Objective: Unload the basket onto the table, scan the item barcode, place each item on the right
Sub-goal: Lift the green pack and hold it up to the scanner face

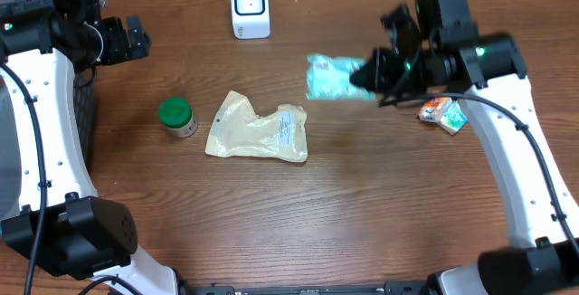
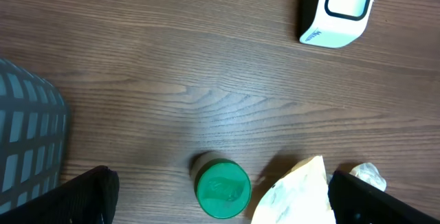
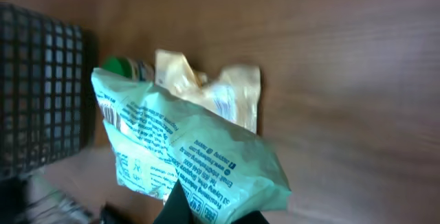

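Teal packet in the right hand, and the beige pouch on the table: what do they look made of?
Teal packet: thin printed plastic film, slightly glossy. It crumples and folds where the right hand pinches it. Beige pouch: probably matte plastic or coated paper. It is soft and heavily creased, but the look leaves the material open.

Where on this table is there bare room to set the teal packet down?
The widest bare stretch of table is the near side, in front of the pouch. A smaller patch lies between the pouch and the snack. It is crowded where the jar sits beside the pouch, and where the held packet hangs near the snack.
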You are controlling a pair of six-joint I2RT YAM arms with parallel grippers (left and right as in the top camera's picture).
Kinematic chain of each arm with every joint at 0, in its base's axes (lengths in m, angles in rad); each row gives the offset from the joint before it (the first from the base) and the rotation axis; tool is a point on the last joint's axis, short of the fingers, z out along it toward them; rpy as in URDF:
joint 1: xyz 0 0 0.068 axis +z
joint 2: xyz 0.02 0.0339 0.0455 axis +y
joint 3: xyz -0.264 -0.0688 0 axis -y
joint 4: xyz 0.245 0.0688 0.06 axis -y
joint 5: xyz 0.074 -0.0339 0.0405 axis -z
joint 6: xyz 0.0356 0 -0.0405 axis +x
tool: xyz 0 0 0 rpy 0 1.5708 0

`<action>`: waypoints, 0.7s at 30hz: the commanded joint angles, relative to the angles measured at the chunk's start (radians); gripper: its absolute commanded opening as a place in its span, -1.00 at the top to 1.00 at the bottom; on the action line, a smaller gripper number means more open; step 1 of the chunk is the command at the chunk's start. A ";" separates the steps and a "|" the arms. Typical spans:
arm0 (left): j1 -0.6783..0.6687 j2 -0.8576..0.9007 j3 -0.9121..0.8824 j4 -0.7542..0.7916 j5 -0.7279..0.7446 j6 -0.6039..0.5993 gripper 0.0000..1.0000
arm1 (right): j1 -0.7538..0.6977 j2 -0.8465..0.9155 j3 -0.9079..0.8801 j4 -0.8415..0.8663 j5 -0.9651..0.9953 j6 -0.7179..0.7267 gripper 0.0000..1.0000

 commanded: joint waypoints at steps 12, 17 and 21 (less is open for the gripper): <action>0.000 -0.014 0.010 0.004 0.004 -0.006 -0.99 | 0.205 0.463 0.629 0.156 0.642 -0.145 0.92; 0.000 -0.014 0.010 0.003 0.004 -0.006 -0.99 | 0.266 0.589 0.629 0.454 0.889 -0.309 0.92; 0.000 -0.014 0.010 0.003 0.004 -0.006 -0.99 | 0.285 0.689 0.629 0.695 0.948 -0.532 0.92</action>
